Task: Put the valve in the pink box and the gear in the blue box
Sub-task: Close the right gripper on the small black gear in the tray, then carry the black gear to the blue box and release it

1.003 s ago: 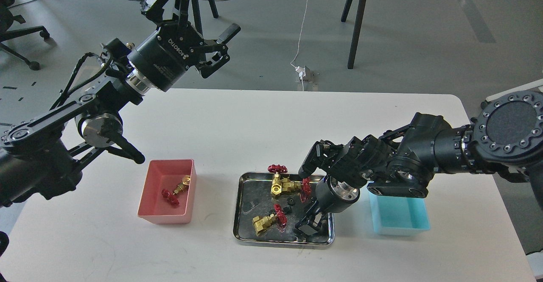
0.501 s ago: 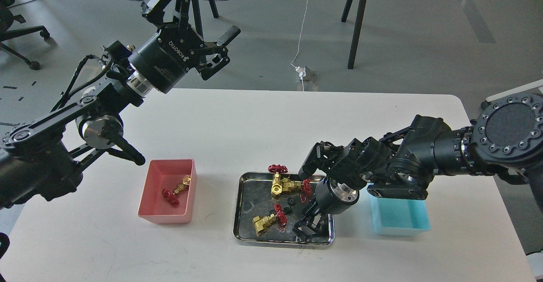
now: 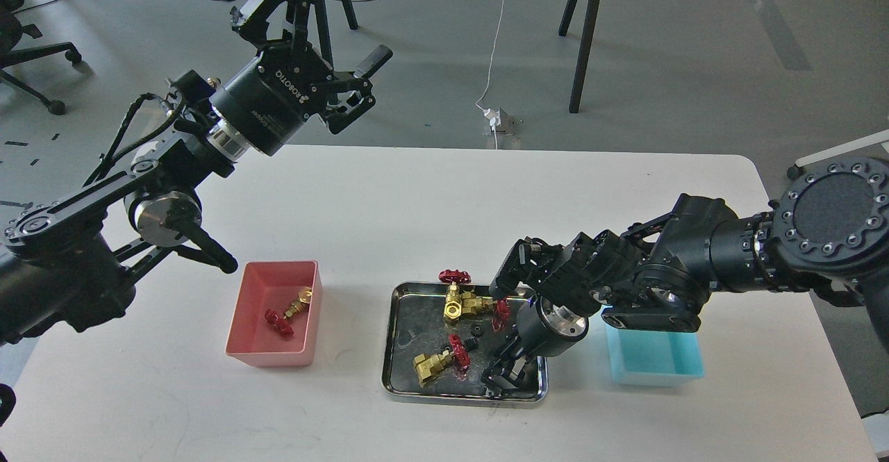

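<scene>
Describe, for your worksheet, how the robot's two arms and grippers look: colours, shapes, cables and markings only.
Both arms are black, built from thick round joint housings and flat links. The left gripper has a black cylindrical body with white ROBOTIQ lettering, a silver wrist ring, linkage fingers and a looping black cable behind the wrist. The right gripper sits on a black cylinder with a silver ring; its shoulder disc is rimmed with small bolts.

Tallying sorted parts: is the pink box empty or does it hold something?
Not empty. The pink box holds one valve, brass body and red handwheel lying on its floor.
</scene>
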Controlling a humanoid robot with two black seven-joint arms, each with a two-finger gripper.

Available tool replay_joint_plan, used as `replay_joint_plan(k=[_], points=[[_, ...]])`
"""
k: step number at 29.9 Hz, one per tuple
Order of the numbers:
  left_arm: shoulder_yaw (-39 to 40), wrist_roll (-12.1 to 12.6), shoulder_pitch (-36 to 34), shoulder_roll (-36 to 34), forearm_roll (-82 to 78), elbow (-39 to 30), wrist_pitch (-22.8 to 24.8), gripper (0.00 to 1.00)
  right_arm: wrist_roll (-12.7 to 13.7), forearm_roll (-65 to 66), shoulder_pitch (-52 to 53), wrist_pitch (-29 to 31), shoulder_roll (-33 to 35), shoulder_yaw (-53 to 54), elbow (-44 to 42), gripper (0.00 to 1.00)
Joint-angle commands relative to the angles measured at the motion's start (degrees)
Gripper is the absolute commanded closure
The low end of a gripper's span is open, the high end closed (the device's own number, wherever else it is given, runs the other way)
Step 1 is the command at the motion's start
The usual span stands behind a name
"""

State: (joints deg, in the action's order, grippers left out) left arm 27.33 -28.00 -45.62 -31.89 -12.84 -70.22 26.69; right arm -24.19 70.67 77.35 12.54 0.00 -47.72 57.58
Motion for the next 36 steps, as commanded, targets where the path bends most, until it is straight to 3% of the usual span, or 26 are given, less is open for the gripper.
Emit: replay_joint_plan(k=[1, 8, 20, 26, 36], points=[[0.0, 0.0, 0.0, 0.3, -0.1, 0.1, 0.0, 0.01, 0.2, 0.0, -0.3, -0.4, 0.0, 0.0, -0.1, 0.62], [-0.1, 0.0, 0.0, 0.5, 0.0, 0.4, 0.0, 0.01, 0.6, 0.0, -0.3, -0.3, 0.0, 0.0, -0.1, 0.66], [0.1, 0.0, 0.6, 0.6, 0.0, 0.4, 0.0, 0.01, 0.1, -0.1, 0.2, 0.4, 0.0, -0.4, 0.2, 0.85], [0.1, 0.0, 0.6, 0.7, 0.0, 0.4, 0.0, 0.01, -0.2, -1.0, 2.2, 0.4, 0.0, -0.4, 0.7, 0.89], [0.0, 0.0, 0.6, 1.8, 0.0, 0.4, 0.0, 0.01, -0.4, -6.4, 13.6, 0.4, 0.3, 0.0, 12.1, 0.91]])
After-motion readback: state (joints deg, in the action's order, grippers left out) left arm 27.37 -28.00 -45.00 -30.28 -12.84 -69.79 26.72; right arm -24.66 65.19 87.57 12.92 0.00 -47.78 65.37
